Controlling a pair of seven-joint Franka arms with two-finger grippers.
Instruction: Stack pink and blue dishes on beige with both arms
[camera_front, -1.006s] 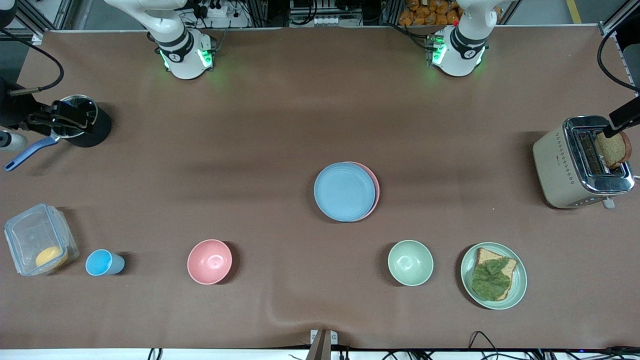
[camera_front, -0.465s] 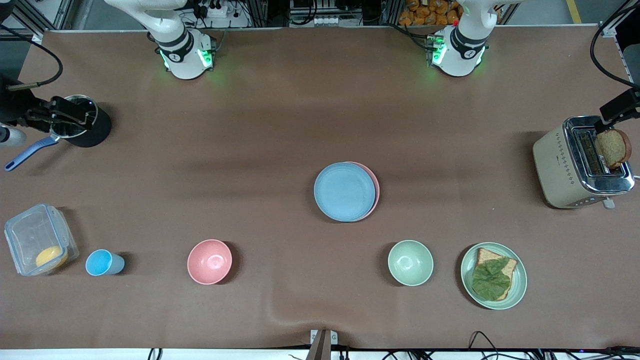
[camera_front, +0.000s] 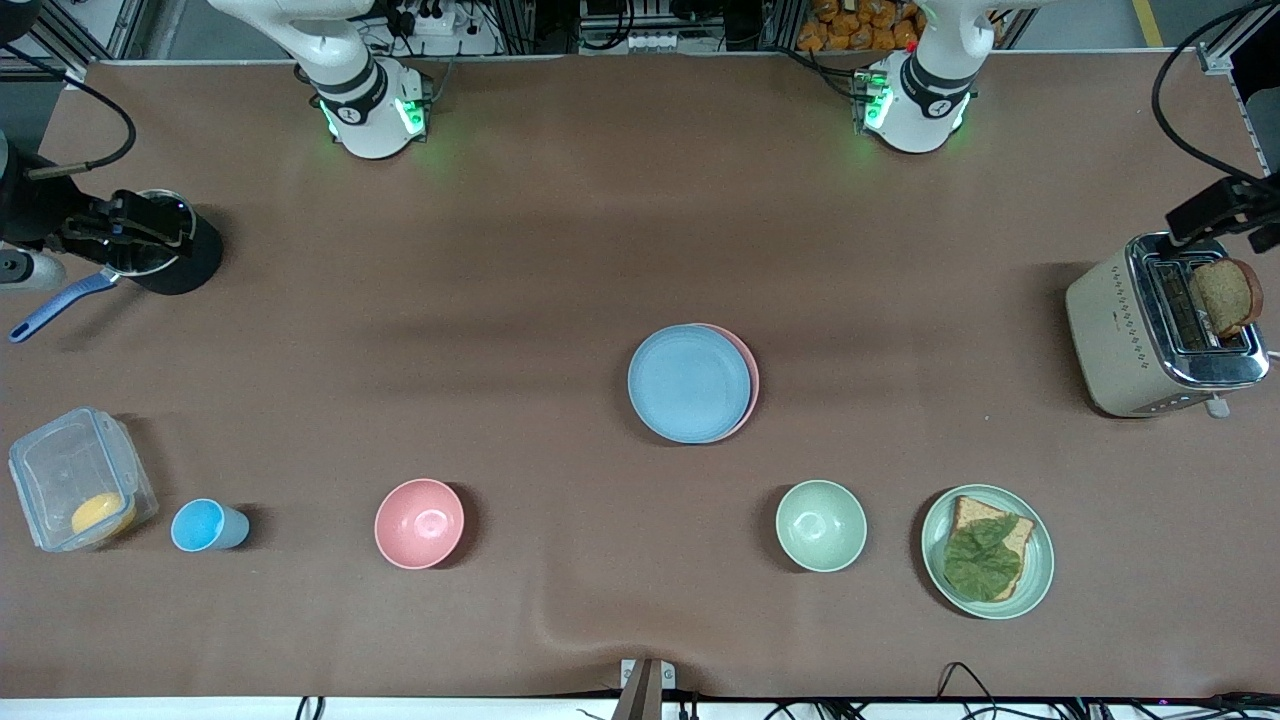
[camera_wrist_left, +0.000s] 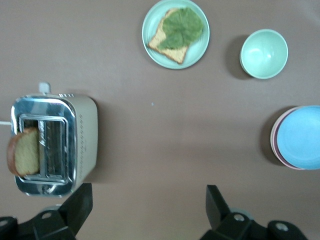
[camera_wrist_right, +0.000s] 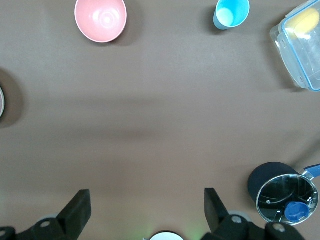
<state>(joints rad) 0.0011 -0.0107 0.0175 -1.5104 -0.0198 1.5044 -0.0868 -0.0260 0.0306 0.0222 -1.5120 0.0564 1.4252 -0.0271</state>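
Observation:
The light blue plate (camera_front: 689, 383) lies on the pink plate (camera_front: 752, 380) in the middle of the table, and only a crescent of pink shows. The same stack shows in the left wrist view, blue plate (camera_wrist_left: 302, 137) above the pink rim (camera_wrist_left: 274, 145). The beige plate is hidden from the front camera; I cannot tell whether it lies beneath. My left gripper (camera_front: 1210, 212) (camera_wrist_left: 148, 192) hangs open over the toaster (camera_front: 1160, 325). My right gripper (camera_front: 150, 225) (camera_wrist_right: 146, 195) hangs open over the black pot (camera_front: 175, 250). Nothing is between either pair of fingers.
A bread slice (camera_front: 1225, 297) stands in the toaster. Nearer the camera sit a clear box (camera_front: 75, 478), blue cup (camera_front: 205, 525), pink bowl (camera_front: 420, 523), green bowl (camera_front: 821, 525) and green plate (camera_front: 1040, 575) bearing a sandwich. The pot has a blue handle.
My left gripper has drawn away from the bread slice, which stays in the toaster. My right gripper has shifted slightly over the pot. The plates have not moved.

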